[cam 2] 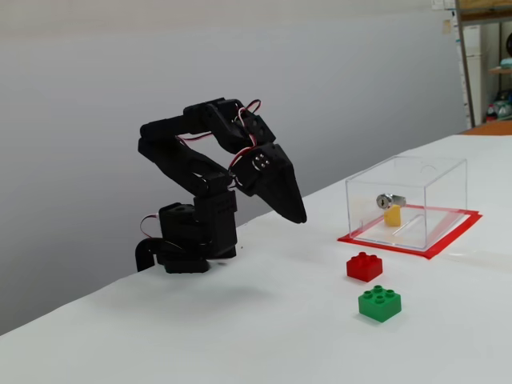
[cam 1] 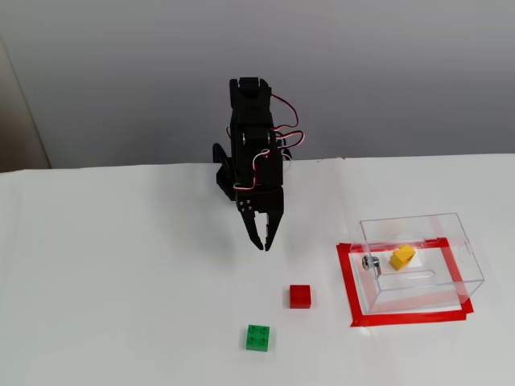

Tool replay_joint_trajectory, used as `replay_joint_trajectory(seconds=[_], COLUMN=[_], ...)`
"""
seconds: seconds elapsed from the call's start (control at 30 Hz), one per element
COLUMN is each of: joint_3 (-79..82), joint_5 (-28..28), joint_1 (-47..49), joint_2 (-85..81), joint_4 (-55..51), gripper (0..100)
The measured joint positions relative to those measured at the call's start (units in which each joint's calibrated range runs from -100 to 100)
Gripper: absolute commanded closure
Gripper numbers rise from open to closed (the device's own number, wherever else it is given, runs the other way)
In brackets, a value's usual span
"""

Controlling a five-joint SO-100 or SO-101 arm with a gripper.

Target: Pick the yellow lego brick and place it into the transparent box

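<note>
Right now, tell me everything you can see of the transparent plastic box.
The transparent plastic box is a clear rectangular case with thin see-through walls and a small metal knob on its left side in the higher fixed view. It sits upright on the white table, inside a red tape outline. The yellow lego brick lies tilted inside it. The gripper hangs well away from it, touching nothing.
</note>
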State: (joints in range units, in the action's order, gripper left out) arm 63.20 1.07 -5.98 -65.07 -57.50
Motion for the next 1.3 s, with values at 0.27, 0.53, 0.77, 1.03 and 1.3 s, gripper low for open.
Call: replay_joint_trajectory(seconds=[0.27, 0.53, 0.77, 1.03, 1.3], joint_3=[13.5, 20.0, 25.9, 32.4, 33.8], joint_5=[-0.3, -0.3, -0.3, -0.2, -0.2], joint_1=[1.0, 3.2, 3.4, 3.4, 3.4], joint_2=[-10.6, -17.6, -22.2, -31.6, -34.0], joint_4=[0.1, 0.1, 1.1, 1.0, 1.1], gripper=[98, 98, 98, 98, 98])
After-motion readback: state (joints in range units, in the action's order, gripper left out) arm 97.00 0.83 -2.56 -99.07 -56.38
